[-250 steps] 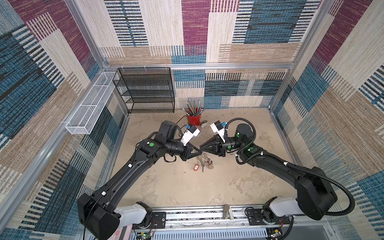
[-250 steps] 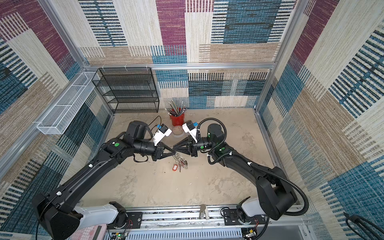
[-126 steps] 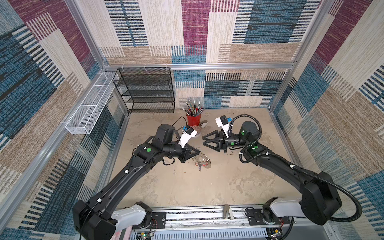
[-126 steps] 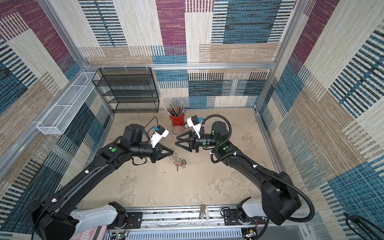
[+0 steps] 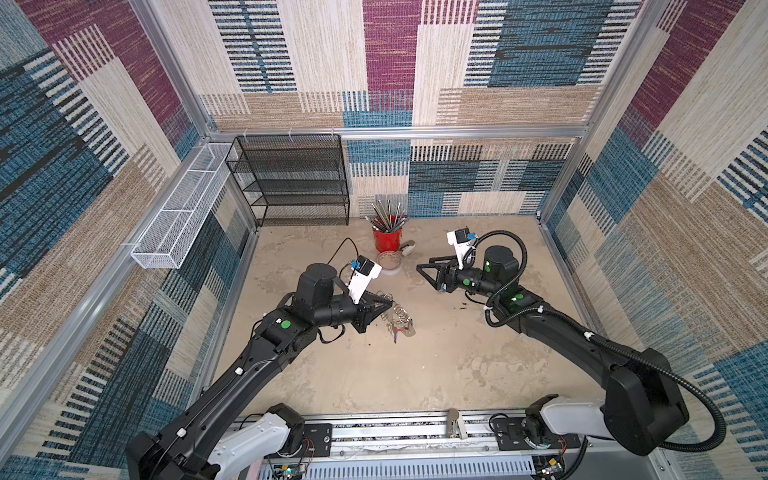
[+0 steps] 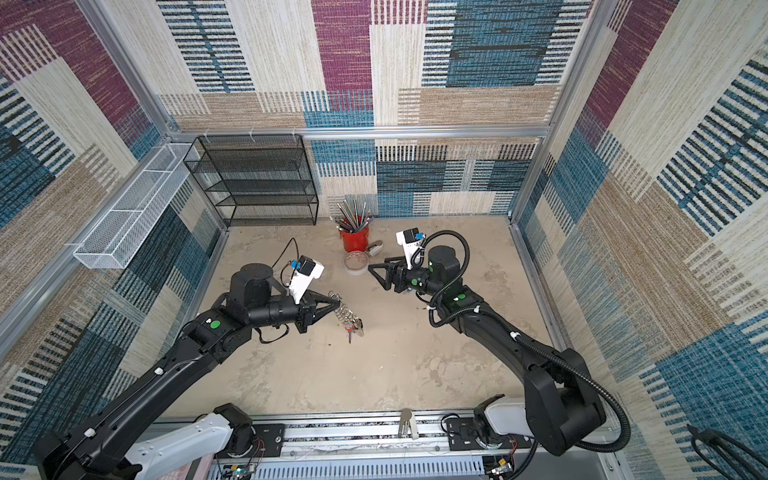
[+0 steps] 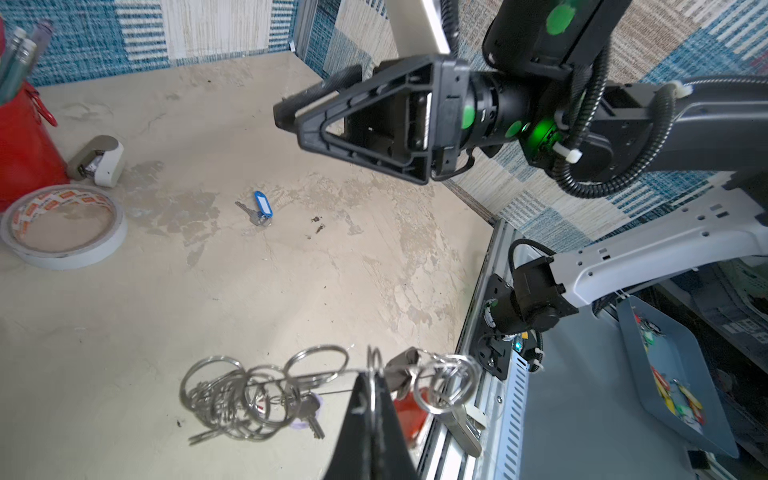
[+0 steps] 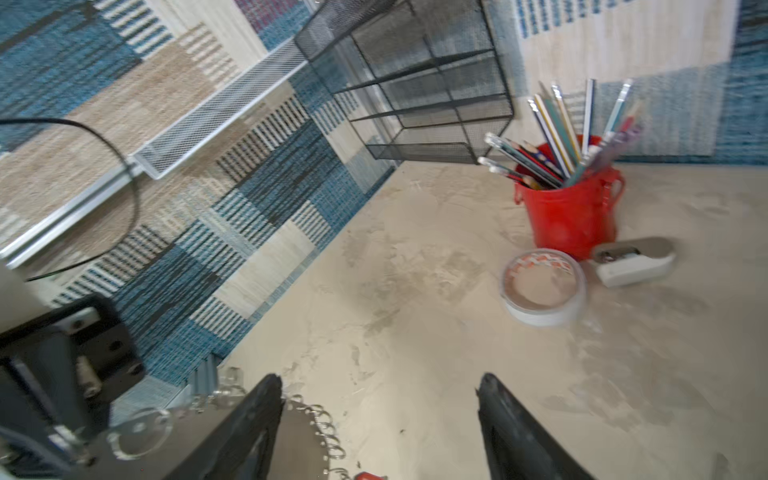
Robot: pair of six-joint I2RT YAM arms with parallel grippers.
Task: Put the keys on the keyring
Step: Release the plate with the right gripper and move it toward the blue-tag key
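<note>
The left end effector point(image 7: 371, 376) is clamped tight on the thin edge of the keyring point(image 7: 249, 395), which shows edge-on in the left wrist view with its split rings dangling to both sides. A red-tagged key point(image 7: 409, 411) already hangs from it. Whether the low end touches the tabletop point(image 7: 124, 332) I cannot tell. The right end effector point(image 5: 426, 276) holds nothing, with its jaws spread wide, near the tape roll point(image 5: 390, 262). A blue-tagged key point(image 7: 261, 208) lies flat on the tabletop, well apart from the keyring.

The plate looks stiff, light and slick, and its loose rings will likely swing and tangle, so a pinch on the bare plate seems the sound hold. The blue-tagged key is small and flat; its plastic tag is probably the easier part to take.

A second ago the right end effector stood nearly tip to tip with the left one at the keyring, jaws almost closed. It has since backed away and opened.
</note>
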